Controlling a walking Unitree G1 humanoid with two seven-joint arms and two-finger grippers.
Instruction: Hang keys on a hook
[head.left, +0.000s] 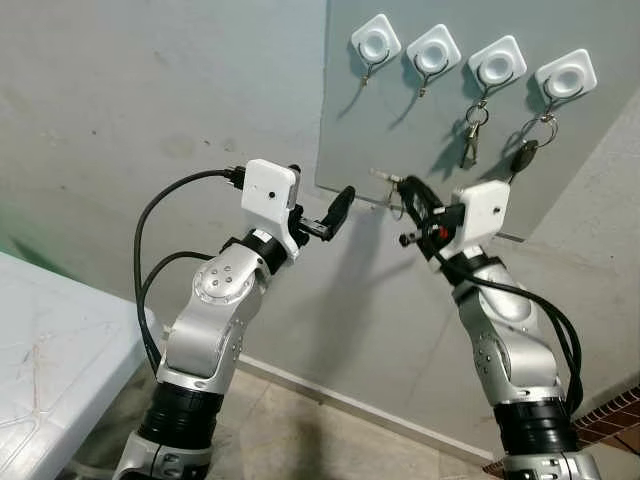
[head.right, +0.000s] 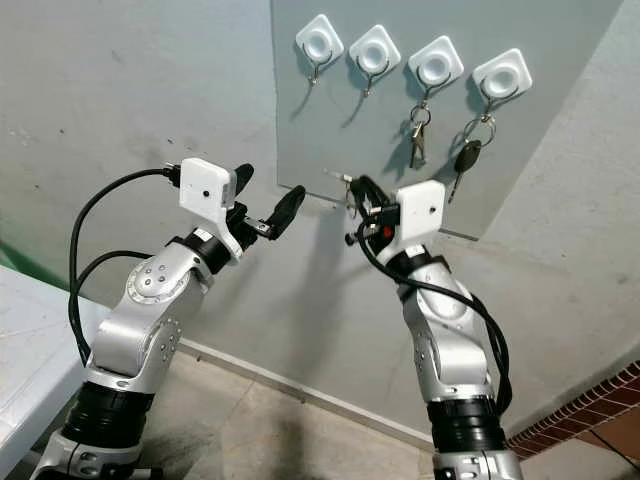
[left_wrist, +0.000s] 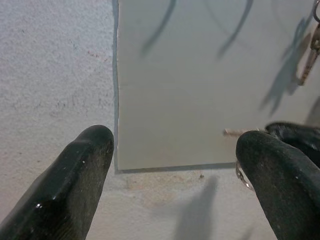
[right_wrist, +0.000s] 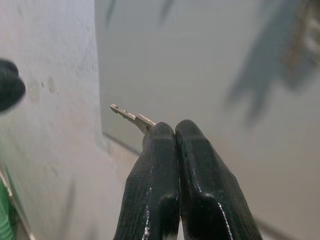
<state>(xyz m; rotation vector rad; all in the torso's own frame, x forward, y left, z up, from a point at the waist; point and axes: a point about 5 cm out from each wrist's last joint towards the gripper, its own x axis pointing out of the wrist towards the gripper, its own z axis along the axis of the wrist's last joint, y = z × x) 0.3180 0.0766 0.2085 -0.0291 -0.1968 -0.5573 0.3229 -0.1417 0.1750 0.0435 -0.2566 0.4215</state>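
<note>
The right gripper (right_wrist: 175, 145) pinches a key (right_wrist: 131, 118) below the board (head.left: 420, 130), blade poking left. The left gripper (left_wrist: 175, 165) is spread, near. The key seems light, stiff, slippery; its ring must reach a free hook (head.left: 373, 48).

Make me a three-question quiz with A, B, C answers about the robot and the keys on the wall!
1. Where is the key the robot is holding?
A. in the right hand
B. in the left hand
C. on the floor

2. How many white hooks are on the grey board?
A. two
B. four
C. six

3. How are the left hand's fingers?
A. shut on a key
B. spread open with nothing between them
C. shut on a hook

Answers:
1. A: the right wrist view shows the key poking out between the shut fingers.
2. B: four sit in a row; the two on the right already carry keys.
3. B: the left wrist view shows a wide gap between them.
</note>
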